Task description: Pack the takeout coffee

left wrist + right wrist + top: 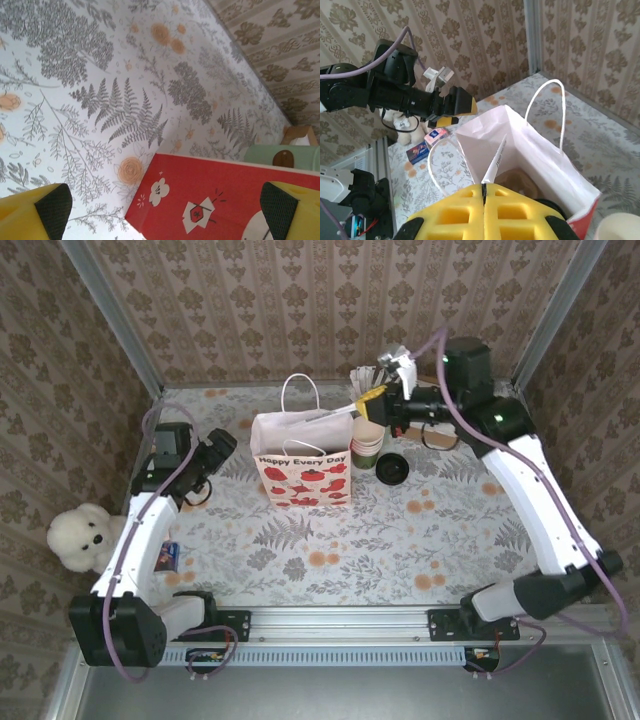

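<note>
Packing unconfirmed: dim round shape [517, 182] inside mid-frame white red-printed paper bag [300, 458]; right gripper [482, 192] clenched on a thin white stick, left gripper [222, 447] released.

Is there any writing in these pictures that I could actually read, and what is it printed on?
"Happy Every Day": on the front of the white paper bag, above its red pattern.
Small packet on the table beside the left arm: it has print, but too small to read.
No other text is legible.
</note>
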Robot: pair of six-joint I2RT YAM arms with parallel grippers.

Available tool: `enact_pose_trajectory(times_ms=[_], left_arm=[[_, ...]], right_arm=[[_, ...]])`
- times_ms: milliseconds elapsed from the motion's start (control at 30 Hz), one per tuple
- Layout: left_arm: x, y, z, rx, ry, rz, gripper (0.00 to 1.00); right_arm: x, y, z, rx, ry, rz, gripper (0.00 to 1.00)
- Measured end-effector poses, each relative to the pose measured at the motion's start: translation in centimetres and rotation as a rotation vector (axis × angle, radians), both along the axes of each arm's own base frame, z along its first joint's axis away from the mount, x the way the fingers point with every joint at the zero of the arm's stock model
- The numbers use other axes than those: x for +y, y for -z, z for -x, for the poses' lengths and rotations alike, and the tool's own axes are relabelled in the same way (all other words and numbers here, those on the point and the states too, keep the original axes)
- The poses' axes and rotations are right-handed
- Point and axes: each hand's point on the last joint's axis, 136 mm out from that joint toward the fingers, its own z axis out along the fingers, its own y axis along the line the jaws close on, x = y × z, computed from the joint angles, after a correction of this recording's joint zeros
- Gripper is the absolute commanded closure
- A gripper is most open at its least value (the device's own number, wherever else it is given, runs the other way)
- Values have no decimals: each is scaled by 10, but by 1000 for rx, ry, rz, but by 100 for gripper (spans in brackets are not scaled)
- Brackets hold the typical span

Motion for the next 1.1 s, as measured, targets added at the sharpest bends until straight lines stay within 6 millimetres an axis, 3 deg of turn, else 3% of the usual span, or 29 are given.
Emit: enact_pose_trajectory(times_ms=[233, 400, 767, 1000, 1100], left_arm=[[-15, 25, -1, 81, 28, 25, 0], [-24, 34, -3, 106, 57, 36, 0], [-33, 36, -4, 111, 90, 58, 0], [-37, 42, -4, 129, 103, 66, 0], [-38, 42, -4, 131, 107, 68, 0]], right_arm=[[55, 44, -26, 110, -112, 84, 100], [91, 74, -29, 160, -177, 145, 100], [120, 135, -47, 263, -172, 228, 97], [119, 148, -57, 274, -128, 262, 74], [116, 148, -61, 256, -102, 278, 58]])
